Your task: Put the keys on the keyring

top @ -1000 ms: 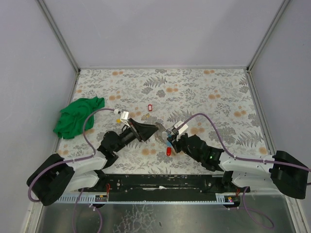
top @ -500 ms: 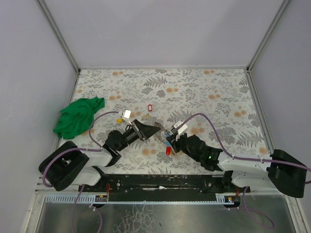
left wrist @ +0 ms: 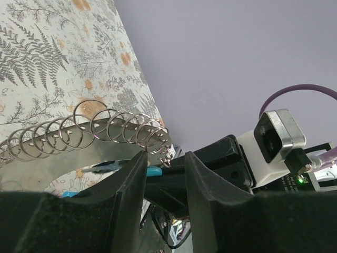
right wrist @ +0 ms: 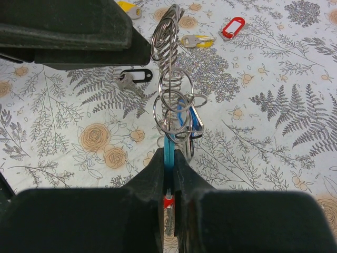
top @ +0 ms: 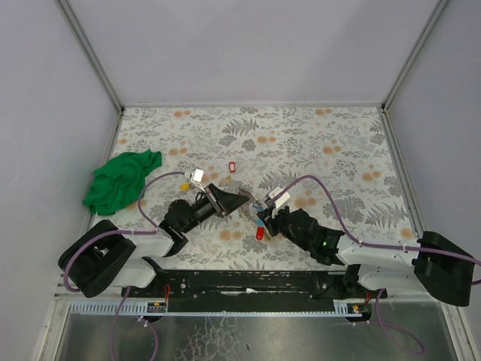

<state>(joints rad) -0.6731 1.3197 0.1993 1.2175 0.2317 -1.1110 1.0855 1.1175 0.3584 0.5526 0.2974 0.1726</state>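
Note:
The keyring [right wrist: 167,79] is a narrow metal strip carrying a row of wire rings, on a teal handle [right wrist: 168,150]. My right gripper [right wrist: 168,153] is shut on that handle and holds the strip above the table. A blue-tagged key [right wrist: 189,120] hangs on the lower rings, and a red-tagged key [top: 260,233] dangles under the gripper. My left gripper [left wrist: 166,158] stands open, its fingertips [left wrist: 141,158] right at the strip's ring end [left wrist: 160,145] with nothing between them. Loose on the table lie a red-tagged key [right wrist: 233,27], a yellow-tagged key [right wrist: 197,40] and a black-tagged key [right wrist: 134,78].
A crumpled green cloth [top: 120,180] lies at the table's left edge. Another yellow tag [right wrist: 128,6] sits beyond the left gripper [top: 242,197]. Both arms meet near the table's front middle, close to the right gripper [top: 260,213]. Grey walls enclose the floral tabletop [top: 323,143].
My left arm swung right and brought its gripper up to the keyring's ring end, its jaws narrowing slightly. The right gripper with the keyring shifted a little left.

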